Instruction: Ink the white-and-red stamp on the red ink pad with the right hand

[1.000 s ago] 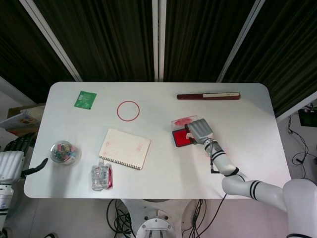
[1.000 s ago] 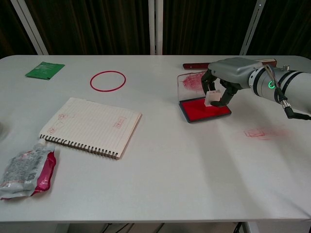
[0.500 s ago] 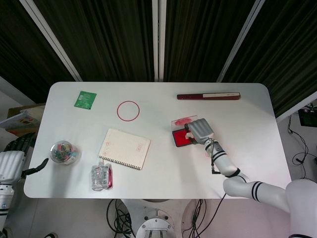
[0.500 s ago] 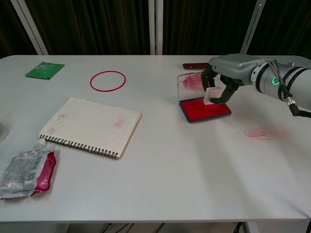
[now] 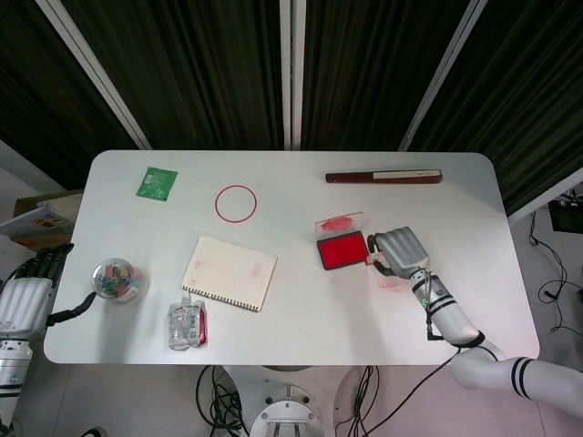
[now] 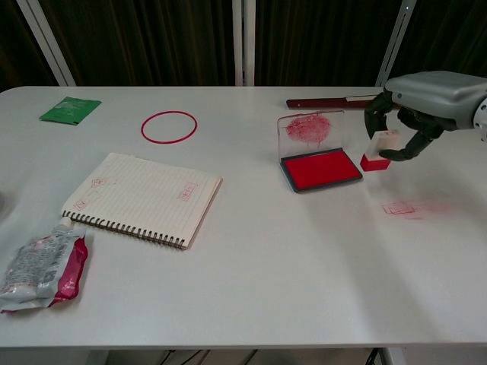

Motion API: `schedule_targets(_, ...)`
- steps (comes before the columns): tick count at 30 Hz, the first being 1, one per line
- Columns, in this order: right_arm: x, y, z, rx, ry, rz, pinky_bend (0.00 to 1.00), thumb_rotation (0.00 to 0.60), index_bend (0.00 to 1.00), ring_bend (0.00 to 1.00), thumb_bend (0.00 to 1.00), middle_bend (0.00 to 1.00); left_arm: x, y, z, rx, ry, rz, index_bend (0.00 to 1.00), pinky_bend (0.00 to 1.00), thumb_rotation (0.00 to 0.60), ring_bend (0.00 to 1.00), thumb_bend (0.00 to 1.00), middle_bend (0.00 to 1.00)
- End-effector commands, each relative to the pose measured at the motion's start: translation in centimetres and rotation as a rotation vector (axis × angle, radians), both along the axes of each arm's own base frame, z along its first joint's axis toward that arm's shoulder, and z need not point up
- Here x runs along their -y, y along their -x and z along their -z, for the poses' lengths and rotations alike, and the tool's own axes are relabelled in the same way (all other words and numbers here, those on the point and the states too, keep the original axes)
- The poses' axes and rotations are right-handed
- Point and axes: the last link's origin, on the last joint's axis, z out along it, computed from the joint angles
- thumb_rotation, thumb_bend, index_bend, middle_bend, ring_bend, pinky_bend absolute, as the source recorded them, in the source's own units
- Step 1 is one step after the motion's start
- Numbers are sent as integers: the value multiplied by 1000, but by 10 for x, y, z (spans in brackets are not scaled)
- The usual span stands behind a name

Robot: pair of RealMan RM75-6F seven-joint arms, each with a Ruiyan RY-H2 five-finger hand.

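The white-and-red stamp [image 6: 378, 150] is pinched in my right hand [image 6: 426, 103], red base down, just right of the red ink pad [image 6: 319, 169]. The pad lies with its clear, red-smeared lid [image 6: 310, 129] standing up behind it. In the head view the right hand [image 5: 398, 249] sits right of the pad [image 5: 341, 249], and the stamp [image 5: 373, 261] peeks out at its left edge. Whether the stamp touches the table cannot be told. My left hand [image 5: 27, 296] hangs off the table's left edge, fingers apart and holding nothing.
A spiral notebook [image 6: 141, 198], a red ring [image 6: 168, 125], a green packet [image 6: 70, 109] and a pouch [image 6: 42, 262] lie to the left. A dark red closed folding fan [image 6: 327, 101] lies behind the pad. Red stamp marks [image 6: 403, 207] show on the table below the hand. A clear clip container [image 5: 118, 279] stands far left.
My right hand lifted the stamp off the ink pad and carried it to the right, clear of the pad. The left hand barely moved.
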Motion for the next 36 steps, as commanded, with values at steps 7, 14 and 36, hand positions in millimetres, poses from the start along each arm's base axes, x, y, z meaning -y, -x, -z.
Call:
schedule_targets(7, -25, 44, 6, -28, -30, 51, 923, 600, 627, 849, 297, 557, -1, -2, 0, -2, -1, 11, 62, 200, 184, 129, 195, 113)
schedule_targets(14, -25, 50, 12, -20, -28, 47, 923, 600, 634, 849, 297, 557, -1, -1, 1, 1, -4, 14, 62, 200, 184, 129, 195, 112)
schedule_targets(36, -23, 51, 18, -43, -48, 49, 923, 600, 537, 849, 291, 503, 1, 3, -2, 2, -9, 4, 62, 200, 182, 129, 195, 113)
